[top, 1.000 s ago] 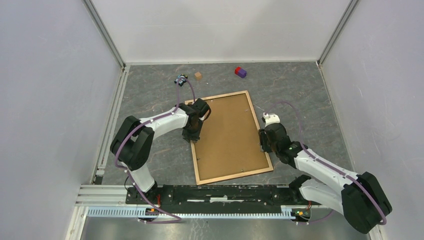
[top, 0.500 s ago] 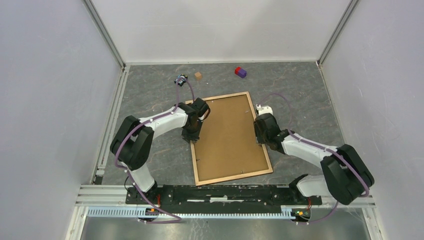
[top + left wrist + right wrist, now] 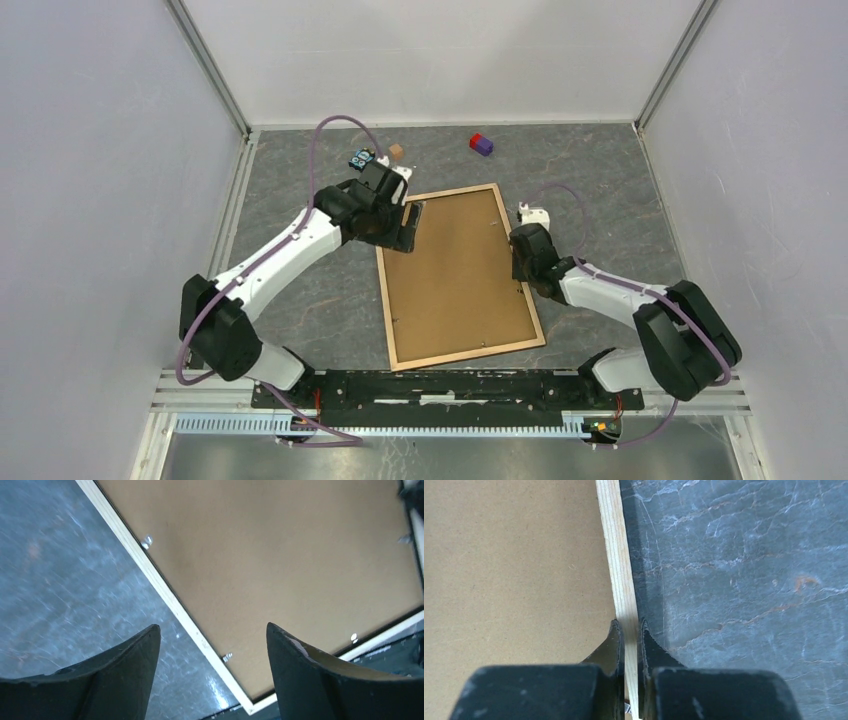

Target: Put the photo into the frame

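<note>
Brown backing board [image 3: 460, 270] is filling the frame [image 3: 385, 300], which is lying flat, back side up, in the middle of the grey table [image 3: 620, 180]. The right gripper [image 3: 628, 627] is pinching the frame's right rail of light wood, one finger on each side. The left gripper [image 3: 212, 635] is hovering over the frame's left rail near the far corner, its jaws spread wide and holding nothing. A small brown cube [image 3: 396, 151] and a red and purple block [image 3: 481, 143] are sitting near the far wall.
</note>
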`<state>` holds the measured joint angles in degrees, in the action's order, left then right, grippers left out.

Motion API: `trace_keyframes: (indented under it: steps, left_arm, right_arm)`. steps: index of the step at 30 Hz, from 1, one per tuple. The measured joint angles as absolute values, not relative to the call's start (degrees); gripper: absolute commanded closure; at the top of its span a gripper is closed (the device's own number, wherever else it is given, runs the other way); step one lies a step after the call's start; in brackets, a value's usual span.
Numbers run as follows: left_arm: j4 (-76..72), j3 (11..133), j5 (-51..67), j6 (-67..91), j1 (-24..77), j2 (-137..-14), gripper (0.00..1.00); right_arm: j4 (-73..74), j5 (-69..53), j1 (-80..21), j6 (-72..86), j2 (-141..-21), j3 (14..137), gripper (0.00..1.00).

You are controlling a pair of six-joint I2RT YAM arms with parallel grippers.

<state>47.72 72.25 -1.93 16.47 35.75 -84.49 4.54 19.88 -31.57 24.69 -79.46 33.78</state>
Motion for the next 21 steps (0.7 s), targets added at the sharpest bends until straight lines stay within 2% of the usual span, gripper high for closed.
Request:
trace_keyframes:
  steps: [4,5,10,16,19,21]
  left_arm:
    - [46.5,75.3,-5.6,15.1,35.6,-84.2,0.12]
    - [46.1,74.6,-6.3,15.0,35.1,-84.3,0.12]
    - [45.1,69.4,-5.2,15.0,31.2,-88.1,0.13]
    - [45.1,68.5,-4.6,14.9,29.4,-94.2,0.23]
    - [45.0,68.4,-4.4,14.9,29.4,-94.9,0.26]
    - [44.9,68.4,-4.4,14.9,29.4,-95.6,0.36]
  right_arm:
    - [3.1,19.1,-31.4,28.7,-76.2,30.7,1.00]
    - [3.2,19.0,-31.5,29.8,-75.1,29.8,0.96]
    - [4.7,18.8,-31.6,32.8,-70.5,26.9,0.62]
    - [8.1,20.3,-31.1,31.6,-74.8,31.9,0.33]
    - [8.3,20.6,-30.6,31.8,-78.7,36.9,0.27]
    - [8.9,20.6,-30.0,32.4,-82.4,41.6,0.26]
